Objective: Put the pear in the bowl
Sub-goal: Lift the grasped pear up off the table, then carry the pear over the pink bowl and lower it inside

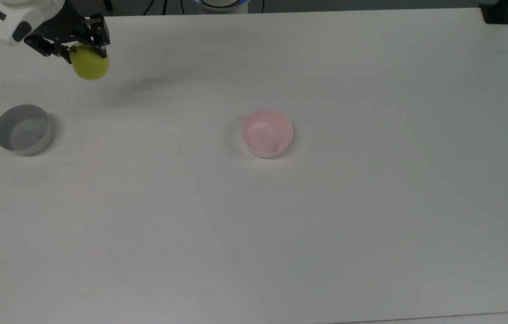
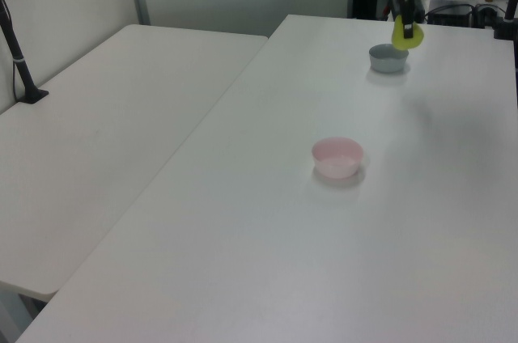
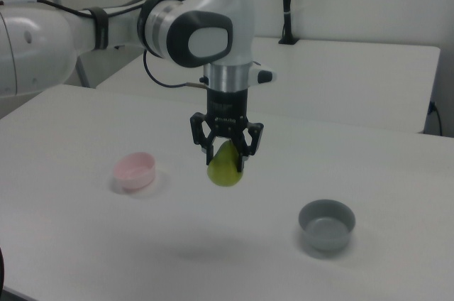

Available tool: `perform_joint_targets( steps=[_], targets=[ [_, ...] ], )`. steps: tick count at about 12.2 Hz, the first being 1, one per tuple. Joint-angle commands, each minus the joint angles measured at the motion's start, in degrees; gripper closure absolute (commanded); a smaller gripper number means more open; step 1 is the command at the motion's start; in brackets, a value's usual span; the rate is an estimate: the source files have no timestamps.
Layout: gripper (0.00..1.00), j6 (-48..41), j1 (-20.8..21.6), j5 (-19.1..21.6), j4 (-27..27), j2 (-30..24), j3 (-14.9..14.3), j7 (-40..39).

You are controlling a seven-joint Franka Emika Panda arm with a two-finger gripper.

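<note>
My gripper (image 1: 83, 49) (image 3: 226, 156) (image 2: 407, 21) is shut on the yellow-green pear (image 1: 90, 65) (image 3: 225, 166) (image 2: 407, 36) and holds it high above the table, fingers on its upper part. The pear hangs at the top view's upper left, well clear of the surface. The pale pink bowl (image 1: 267, 132) (image 2: 337, 157) (image 3: 135, 171) stands empty near the table's middle, far to the top view's right of the pear. In the right view the pear hangs between the pink bowl and the grey bowl.
A grey straight-sided bowl (image 1: 22, 129) (image 2: 388, 57) (image 3: 326, 225) stands empty at the top view's left edge, below the lifted pear. The white table (image 1: 326, 225) stretches wide. A second table (image 2: 105, 124) adjoins in the left view's left.
</note>
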Motion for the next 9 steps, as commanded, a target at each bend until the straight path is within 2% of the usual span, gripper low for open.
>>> perform_joint_targets(
  steps=[1, 5, 7, 9],
  targets=[
    [1.0, -9.21, -0.15, 0.05, 6.97, -0.33, 2.49, 8.52],
    [1.0, -8.71, 0.64, 0.75, 7.26, -2.96, 8.21, 19.96],
    [1.0, -8.27, 2.47, 3.64, 6.12, -5.32, 8.66, 20.52],
    [1.0, -6.26, 4.24, 4.36, 3.58, -8.31, 8.75, 20.52]
  ],
)
